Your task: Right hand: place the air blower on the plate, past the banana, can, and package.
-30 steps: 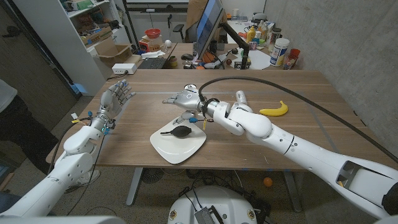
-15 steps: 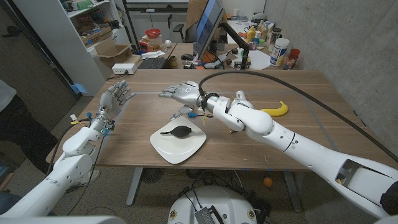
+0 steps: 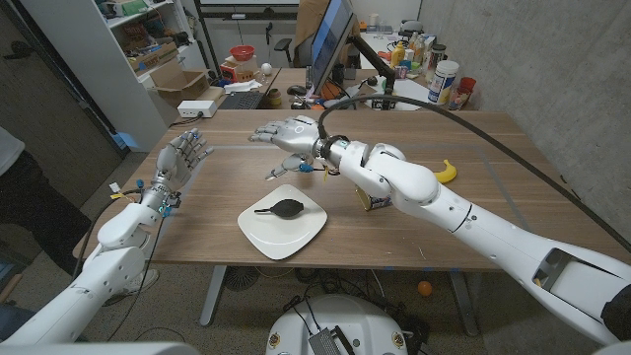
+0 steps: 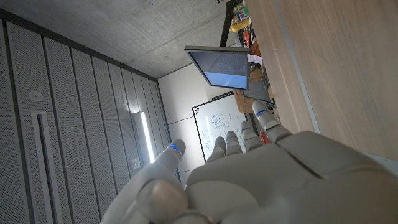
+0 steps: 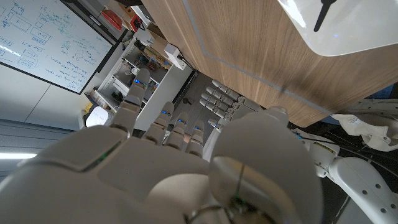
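The black air blower [image 3: 286, 208] lies on the white plate [image 3: 308, 233] near the table's front edge, with nothing touching it. My right hand [image 3: 287, 133] hovers beyond the plate, fingers spread and empty. The banana [image 3: 448, 172] lies to the right, half hidden behind my right forearm. A small package [image 3: 375, 202] peeks out under that forearm. My left hand [image 3: 183, 156] stands upright over the table's left side, fingers apart, holding nothing. In the right wrist view the plate's corner [image 5: 348, 31] and the blower's tip [image 5: 323, 14] show past my right hand [image 5: 180, 174].
A laptop [image 3: 331, 39], keyboard, bottles and boxes crowd the desks behind the table. A black cable [image 3: 513, 138] arcs over the right half of the table. A person's dark trouser leg is at the left edge. Bare wood [image 3: 227, 158] lies between the two hands.
My right hand has risen off the plate area, opening wider. The blower stays on the plate. The left hand has not moved.
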